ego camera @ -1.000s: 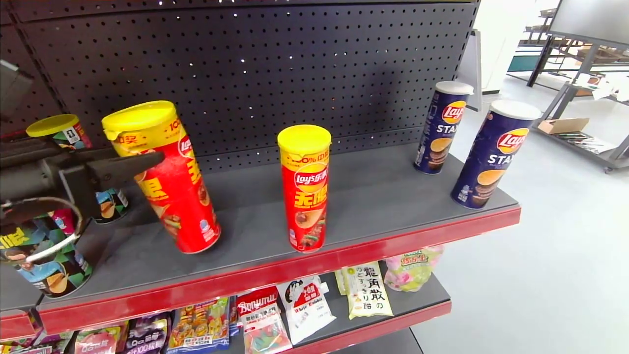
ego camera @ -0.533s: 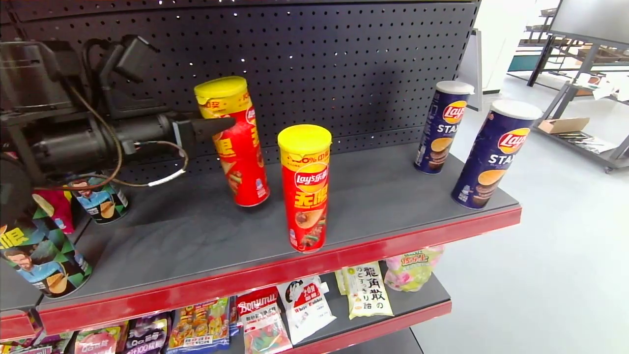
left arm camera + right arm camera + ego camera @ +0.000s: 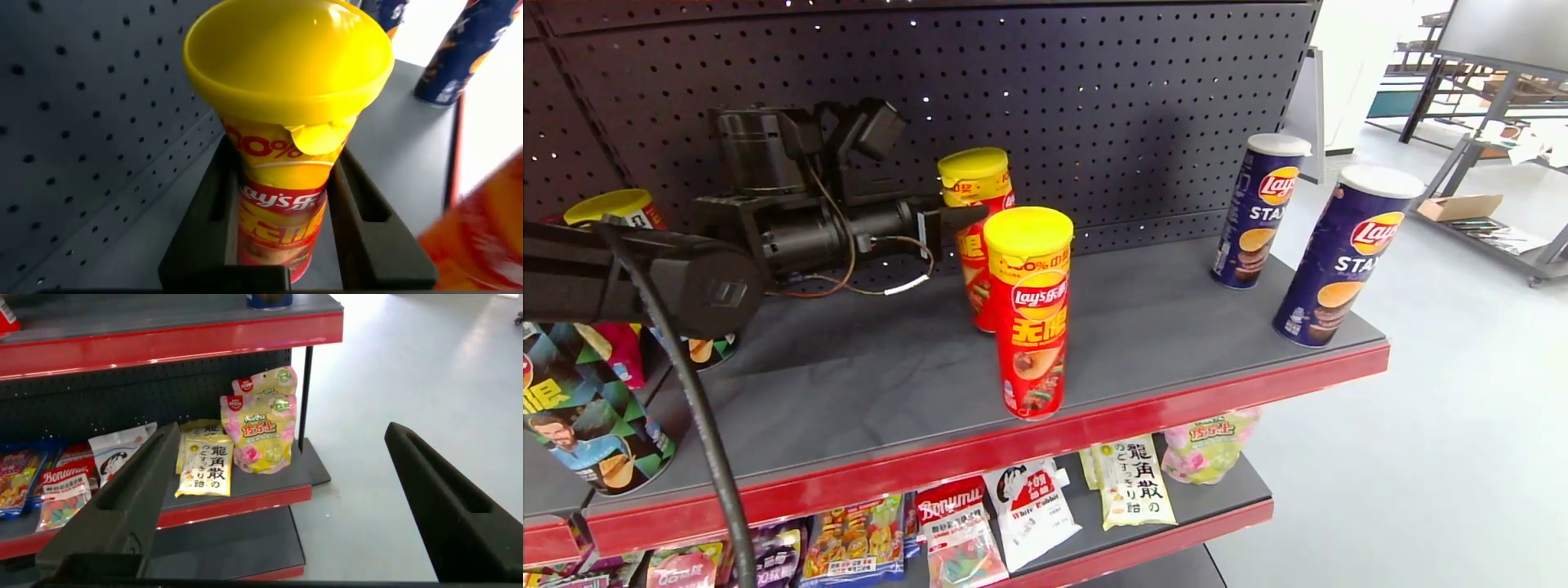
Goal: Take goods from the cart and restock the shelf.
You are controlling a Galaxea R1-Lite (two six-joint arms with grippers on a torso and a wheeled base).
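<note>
A red chip can (image 3: 974,245) with a yellow lid is clamped in the left claw (image 3: 286,220) near the back edge of the shelf (image 3: 866,384), slightly tilted, just behind a like can (image 3: 1029,327) set at the front edge. The right claw (image 3: 282,433) is spread wide apart.

Left arm (image 3: 629,278) stretched out level from the robot's left side, wrist (image 3: 800,233) in line with the forearm. Left gripper (image 3: 964,219) horizontal, its two fingers (image 3: 204,220) pressed against opposite sides of an upright red can (image 3: 974,269), just below the lid. Right gripper (image 3: 282,437) points forward and roughly level; its fingers (image 3: 122,506) are spread wide and hold nothing.
</note>
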